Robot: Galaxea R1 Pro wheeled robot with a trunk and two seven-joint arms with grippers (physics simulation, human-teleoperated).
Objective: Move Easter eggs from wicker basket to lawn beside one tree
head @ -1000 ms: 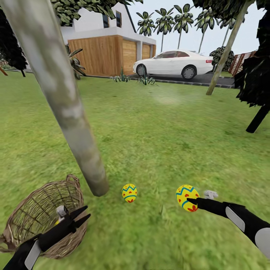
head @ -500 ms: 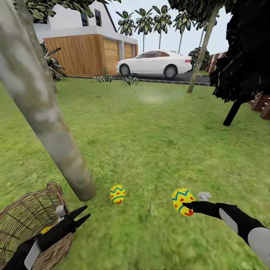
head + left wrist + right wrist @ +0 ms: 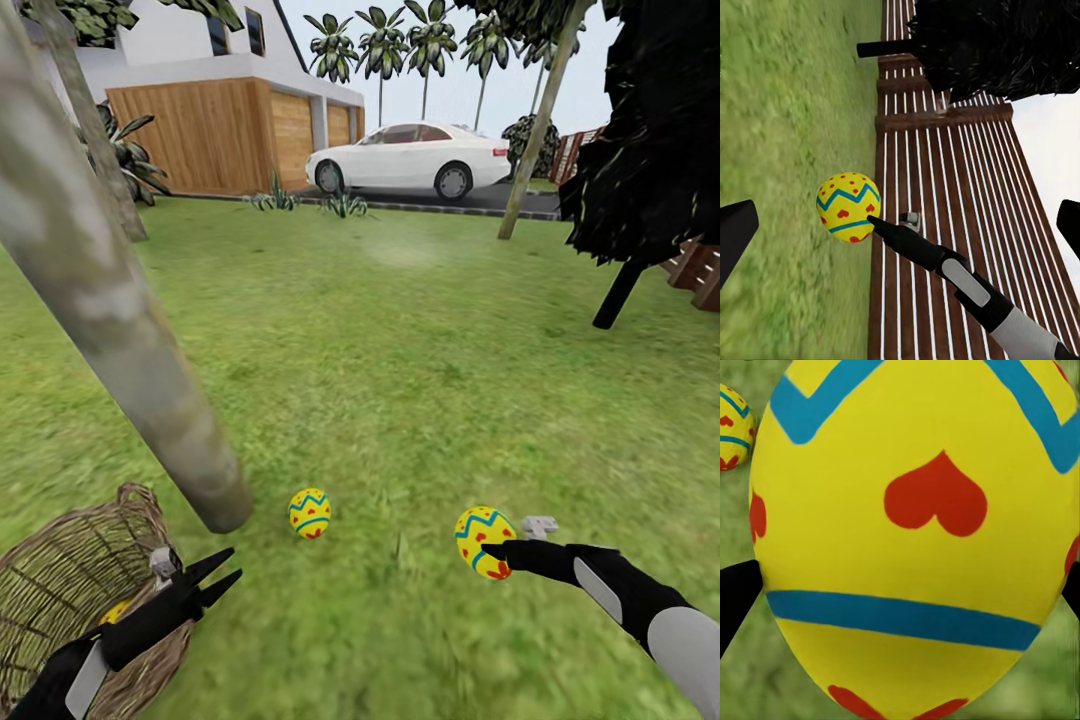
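- Head view: the right end effector (image 3: 488, 556) pinches an egg (image 3: 482, 541) low over the lawn (image 3: 420, 380), some way to the right of the tree (image 3: 130, 340). A second egg (image 3: 310, 513) lies on the grass just beside the trunk's foot. The left end effector (image 3: 222, 572) hangs spread and empty over the rim of the basket (image 3: 60, 580), where a scrap of yellow (image 3: 115, 611) may be the third egg.
- Left wrist view: the held egg (image 3: 848, 207) shows against grass and a slatted fence (image 3: 945, 180), with a black finger (image 3: 889, 229) on its flank.
- Right wrist view: the egg (image 3: 915, 532) sits between the two fingers, gripped about its widest part; the egg on the grass (image 3: 733, 424) peeks past it.
- Handling, as a guess: smooth, hard, rounded and probably light, so it may slip or roll. Best held across the middle and set down gently, close to the trunk.
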